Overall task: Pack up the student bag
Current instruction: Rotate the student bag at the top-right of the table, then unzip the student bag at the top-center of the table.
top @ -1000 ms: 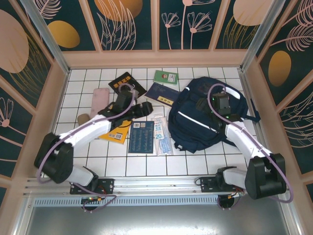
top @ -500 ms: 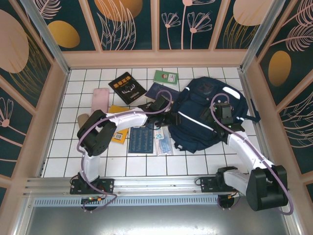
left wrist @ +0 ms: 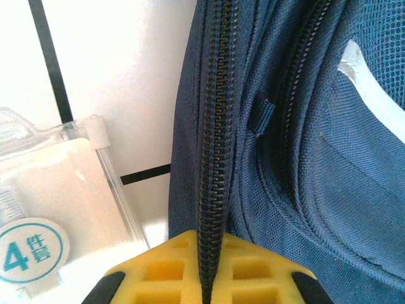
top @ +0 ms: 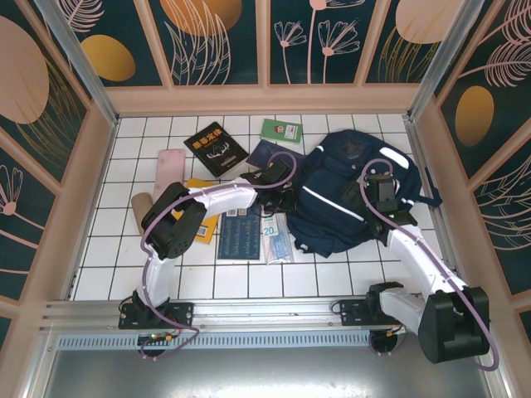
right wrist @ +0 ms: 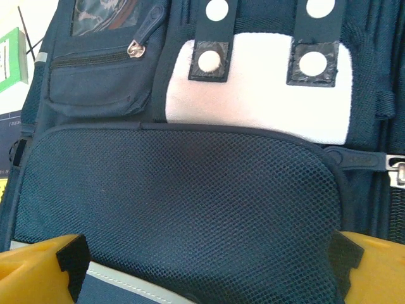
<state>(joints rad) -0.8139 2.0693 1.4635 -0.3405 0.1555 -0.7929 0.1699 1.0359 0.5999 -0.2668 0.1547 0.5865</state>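
Left end effector [left wrist: 202, 263]: crossed from the books [top: 241, 234] to the student bag's [top: 344, 199] left edge within the last second; now clamped on its zipper seam [left wrist: 212, 126]. Student bag: right-centre of counter [top: 249, 278], near right wall. Right end effector [right wrist: 209, 256]: spread wide above mesh pocket [right wrist: 177, 196]. Bare tiles along near edge.

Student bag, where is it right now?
In the top view the student bag lies on the right half of the tiled table, just right of the clear packet, with the left gripper pinching its left zipper edge.
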